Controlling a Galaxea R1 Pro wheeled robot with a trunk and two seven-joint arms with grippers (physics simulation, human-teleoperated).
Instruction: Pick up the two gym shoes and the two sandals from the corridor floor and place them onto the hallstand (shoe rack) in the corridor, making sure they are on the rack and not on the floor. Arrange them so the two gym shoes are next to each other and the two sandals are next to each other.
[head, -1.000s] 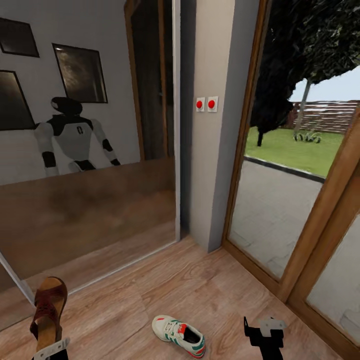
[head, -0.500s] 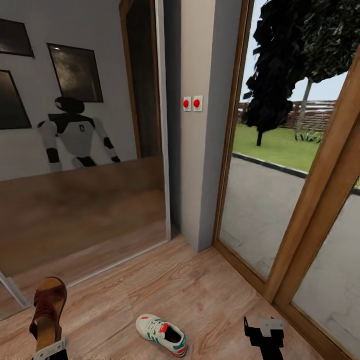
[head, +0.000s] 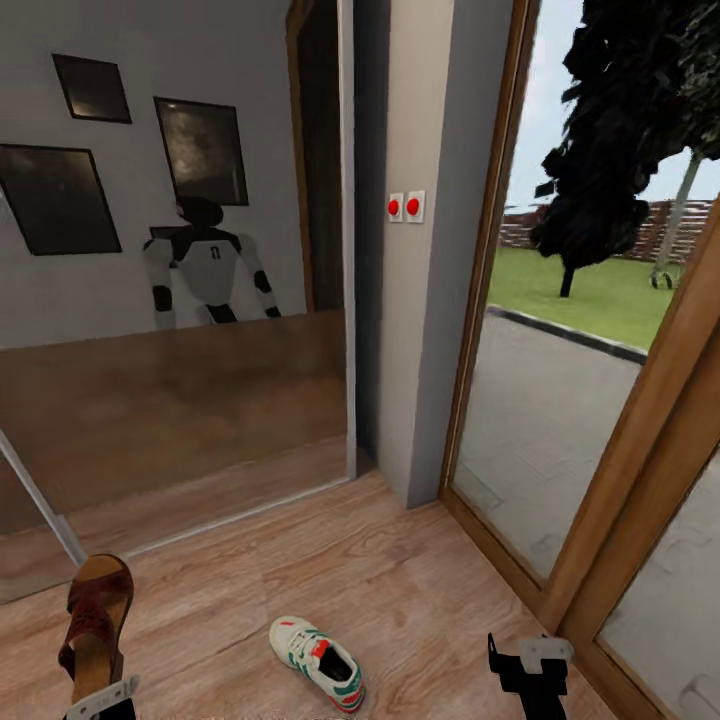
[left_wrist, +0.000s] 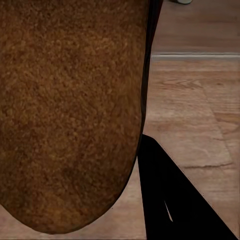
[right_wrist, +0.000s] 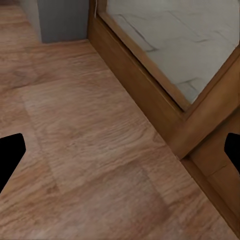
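Whole view's swung since a sec ago, so the base is turning. Left gripper (head: 100, 698) pinches one sandal (head: 95, 625) upright for carrying; right gripper (head: 528, 668) spread, empty. Gym shoe (head: 318, 662) lies on corridor floor (head: 400, 570) btwn them.

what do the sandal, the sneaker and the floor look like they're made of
Sandal: dark brown straps that look like leather, and a tan footbed with a grainy, suede- or cork-like surface, seen close in the left wrist view.
Sneaker: smooth cream-white upper, leather or synthetic, with green stripes.
Floor: light brown planks with wood grain; wood or laminate.
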